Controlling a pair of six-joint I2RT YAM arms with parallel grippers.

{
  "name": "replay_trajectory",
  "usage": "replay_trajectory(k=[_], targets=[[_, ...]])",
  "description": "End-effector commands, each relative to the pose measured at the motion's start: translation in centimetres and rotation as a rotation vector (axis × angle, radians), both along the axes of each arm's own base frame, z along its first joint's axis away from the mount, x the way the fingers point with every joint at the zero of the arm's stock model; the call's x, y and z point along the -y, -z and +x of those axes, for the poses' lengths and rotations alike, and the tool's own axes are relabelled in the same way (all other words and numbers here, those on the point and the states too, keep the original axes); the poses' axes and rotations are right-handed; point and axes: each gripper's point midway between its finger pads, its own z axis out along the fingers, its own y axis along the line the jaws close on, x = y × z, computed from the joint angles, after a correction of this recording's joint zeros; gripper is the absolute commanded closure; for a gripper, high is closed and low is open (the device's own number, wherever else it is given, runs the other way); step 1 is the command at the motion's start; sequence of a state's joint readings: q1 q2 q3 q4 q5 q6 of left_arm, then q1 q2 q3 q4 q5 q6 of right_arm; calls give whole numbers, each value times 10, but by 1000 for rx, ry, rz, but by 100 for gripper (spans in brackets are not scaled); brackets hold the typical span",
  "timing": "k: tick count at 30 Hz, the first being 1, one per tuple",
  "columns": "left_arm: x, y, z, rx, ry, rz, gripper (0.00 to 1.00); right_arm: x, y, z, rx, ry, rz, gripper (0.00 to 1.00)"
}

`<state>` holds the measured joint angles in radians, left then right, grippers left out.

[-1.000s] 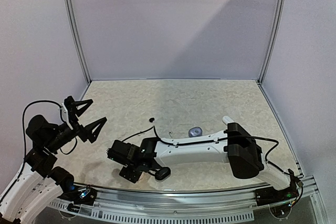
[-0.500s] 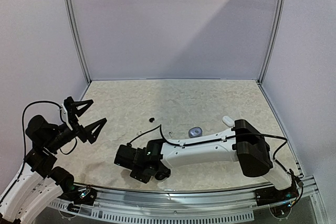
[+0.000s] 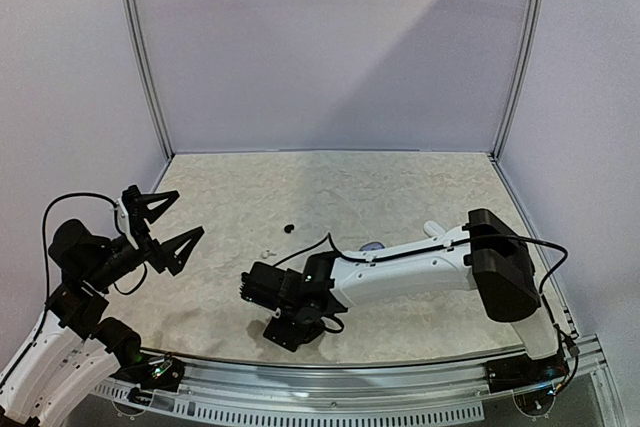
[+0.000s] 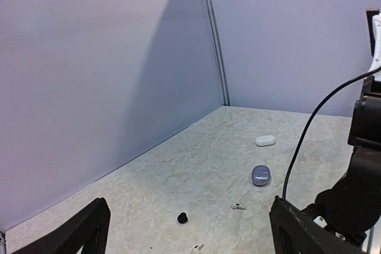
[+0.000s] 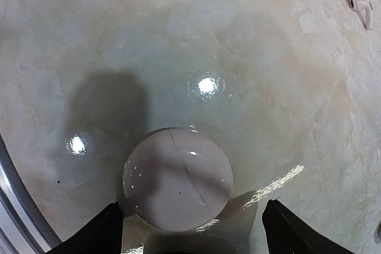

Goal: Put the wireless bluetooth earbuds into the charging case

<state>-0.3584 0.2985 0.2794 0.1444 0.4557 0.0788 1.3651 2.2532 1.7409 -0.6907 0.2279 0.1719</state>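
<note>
The right arm lay stretched leftward, low along the near table edge. The right gripper (image 5: 191,221) pointed down with its fingers spread, and a round grey charging case (image 5: 177,179) sat on the surface between them, not gripped. The left gripper (image 3: 182,215) hung raised at the left, fingers wide apart, holding nothing. A black earbud (image 3: 288,228) and a white earbud (image 5: 361,8) lay loose on the marbled beige table (image 3: 420,182), enclosed by pale lilac walls (image 3: 330,47).

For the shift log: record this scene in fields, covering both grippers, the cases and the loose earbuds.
left gripper: open, raised above the table, holding nothing
right gripper: open, low over the table, straddling a round case
other cases: white case, grey case, both farther back
loose earbuds: black earbud, white earbud, lying on the table
task state: no earbud seen in a case
</note>
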Motion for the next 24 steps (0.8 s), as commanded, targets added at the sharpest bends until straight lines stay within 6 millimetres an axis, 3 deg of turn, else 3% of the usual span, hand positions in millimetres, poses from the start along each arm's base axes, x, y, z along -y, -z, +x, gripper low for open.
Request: replay_trajectory(k=[1, 7, 18, 24], targets=[[-1, 4, 0, 4, -1, 7, 5, -20, -12, -13, -94, -29, 111, 19], [-1, 3, -1, 1, 3, 2, 5, -13, 3, 11, -115, 139, 64, 25], [-1, 2, -1, 2, 1, -1, 5, -13, 17, 8, -147, 156, 52, 30], [-1, 2, 0, -1, -1, -3, 5, -12, 22, 5, -160, 145, 42, 55]])
